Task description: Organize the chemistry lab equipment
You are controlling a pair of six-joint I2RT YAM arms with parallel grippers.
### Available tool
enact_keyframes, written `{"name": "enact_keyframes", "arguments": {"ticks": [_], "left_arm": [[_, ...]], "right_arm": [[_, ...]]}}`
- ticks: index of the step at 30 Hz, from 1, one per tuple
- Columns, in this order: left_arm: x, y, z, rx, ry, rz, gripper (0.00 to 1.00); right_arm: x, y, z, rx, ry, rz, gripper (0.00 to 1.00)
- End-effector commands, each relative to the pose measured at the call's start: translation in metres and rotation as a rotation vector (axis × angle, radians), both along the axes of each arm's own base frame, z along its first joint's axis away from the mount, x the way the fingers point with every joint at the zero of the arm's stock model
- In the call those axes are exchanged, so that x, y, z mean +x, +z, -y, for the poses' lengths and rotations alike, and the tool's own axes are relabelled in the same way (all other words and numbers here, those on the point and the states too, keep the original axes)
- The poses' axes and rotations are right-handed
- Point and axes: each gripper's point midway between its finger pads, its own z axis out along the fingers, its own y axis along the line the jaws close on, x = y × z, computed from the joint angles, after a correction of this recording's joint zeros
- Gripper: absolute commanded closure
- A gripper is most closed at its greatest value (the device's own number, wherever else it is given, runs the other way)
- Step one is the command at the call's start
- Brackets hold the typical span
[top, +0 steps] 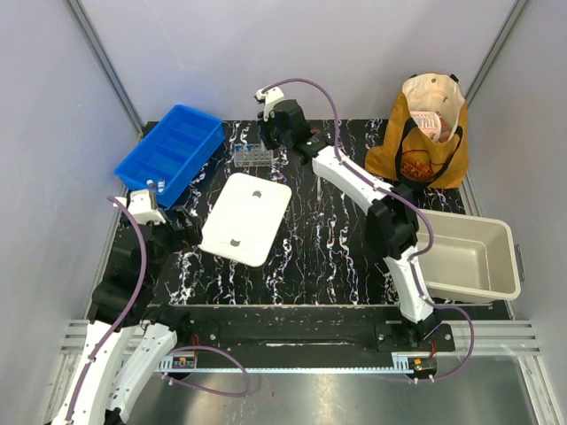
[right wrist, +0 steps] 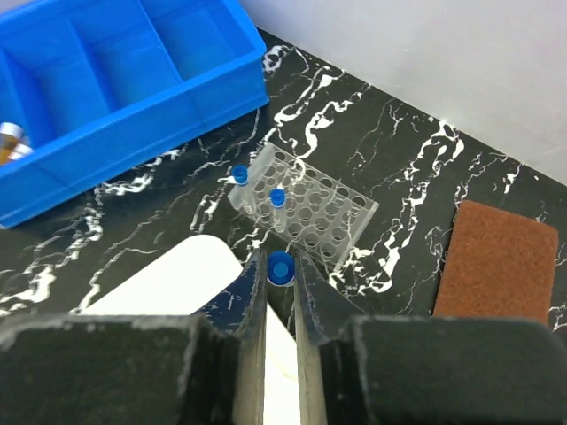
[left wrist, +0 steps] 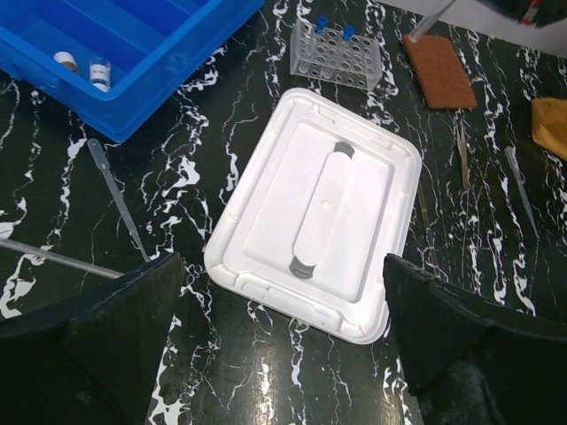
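My right gripper (right wrist: 280, 268) is shut on a blue-capped tube (right wrist: 281, 267), held just short of the clear tube rack (right wrist: 306, 211), which holds two blue-capped tubes (right wrist: 276, 197). In the top view the right gripper (top: 268, 135) hovers by the rack (top: 252, 156) at the back. My left gripper (left wrist: 282, 354) is open and empty above the table, near the white lid (left wrist: 323, 208). The blue bin (left wrist: 106, 53) holds two capped vials (left wrist: 99, 73). A plastic pipette (left wrist: 115, 195), a metal rod (left wrist: 58, 258) and thin metal tools (left wrist: 462, 159) lie on the table.
A brown pad (right wrist: 498, 262) lies right of the rack. A tan tote bag (top: 423, 133) stands at the back right and a beige tub (top: 465, 257) at the right edge. The blue bin (top: 173, 150) sits at the back left.
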Motion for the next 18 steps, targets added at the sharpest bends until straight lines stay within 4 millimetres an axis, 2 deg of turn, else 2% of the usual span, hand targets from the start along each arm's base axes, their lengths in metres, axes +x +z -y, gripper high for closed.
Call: {"name": "enact_keyframes", "arguments": {"ticks": [1, 3, 12, 18], "left_arm": [[0.001, 0.01, -0.014, 0.0, 0.085, 0.041, 0.01], [0.0, 0.01, -0.017, 0.004, 0.1, 0.039, 0.01], [-0.001, 0.011, -0.023, 0.008, 0.133, 0.037, 0.01], [-0.001, 0.009, -0.025, 0.014, 0.147, 0.027, 0.01]], "right_arm": [[0.031, 0.018, -0.005, -0.036, -0.013, 0.183, 0.82], [0.038, 0.004, -0.008, -0.057, -0.02, 0.183, 0.82], [0.062, -0.033, -0.016, -0.076, -0.051, 0.197, 0.82], [0.064, -0.052, -0.02, -0.065, -0.049, 0.168, 0.82]]}}
